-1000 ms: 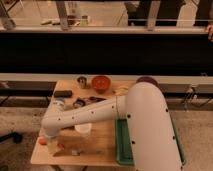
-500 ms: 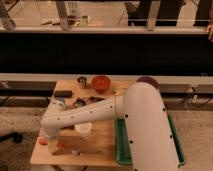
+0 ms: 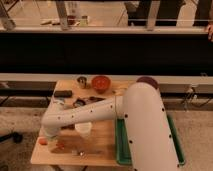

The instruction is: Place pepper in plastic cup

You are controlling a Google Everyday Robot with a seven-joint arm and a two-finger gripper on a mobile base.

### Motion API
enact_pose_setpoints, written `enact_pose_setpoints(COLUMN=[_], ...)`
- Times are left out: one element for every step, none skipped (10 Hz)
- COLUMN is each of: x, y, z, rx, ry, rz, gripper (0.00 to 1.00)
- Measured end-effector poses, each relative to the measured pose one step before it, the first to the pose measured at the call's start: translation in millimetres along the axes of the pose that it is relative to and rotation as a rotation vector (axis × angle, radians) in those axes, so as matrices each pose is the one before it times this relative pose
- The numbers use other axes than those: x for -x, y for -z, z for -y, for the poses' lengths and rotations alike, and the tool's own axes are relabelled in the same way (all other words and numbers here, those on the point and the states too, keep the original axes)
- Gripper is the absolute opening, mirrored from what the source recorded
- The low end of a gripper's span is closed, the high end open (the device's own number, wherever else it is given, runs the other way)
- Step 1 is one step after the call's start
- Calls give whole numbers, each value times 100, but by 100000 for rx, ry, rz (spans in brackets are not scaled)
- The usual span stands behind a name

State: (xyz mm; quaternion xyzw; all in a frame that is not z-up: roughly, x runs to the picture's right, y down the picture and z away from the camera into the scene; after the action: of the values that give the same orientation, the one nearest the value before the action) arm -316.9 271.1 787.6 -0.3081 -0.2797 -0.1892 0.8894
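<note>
Wooden table [image 3: 101, 149] before a long dark wall [image 3: 100, 52].
Pale floor [image 3: 20, 119] around; gripper [image 3: 51, 139] low at the table's front-left corner.

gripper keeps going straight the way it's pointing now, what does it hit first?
The gripper points down over the front-left corner of the table. First contact is probably the pepper just beneath it, then the table itself; depth is unclear. The plastic cup sits off that line.
</note>
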Motion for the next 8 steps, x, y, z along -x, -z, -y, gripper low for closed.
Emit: enact_pose_setpoints(x=[-29, 1, 25, -15, -58, -150, -299, -414], y=[46, 77, 25, 27, -25, 13, 174, 231], z=[-42, -30, -5, -49, -42, -11, -111, -218], rx=[149, 107, 14, 143, 114, 24, 594, 718], ry=[144, 136, 46, 137, -71, 48, -646, -1164], rz=[-205, -161, 39, -180, -65, -410, -768, -890], gripper=[46, 40, 32, 21, 11, 5, 2, 2])
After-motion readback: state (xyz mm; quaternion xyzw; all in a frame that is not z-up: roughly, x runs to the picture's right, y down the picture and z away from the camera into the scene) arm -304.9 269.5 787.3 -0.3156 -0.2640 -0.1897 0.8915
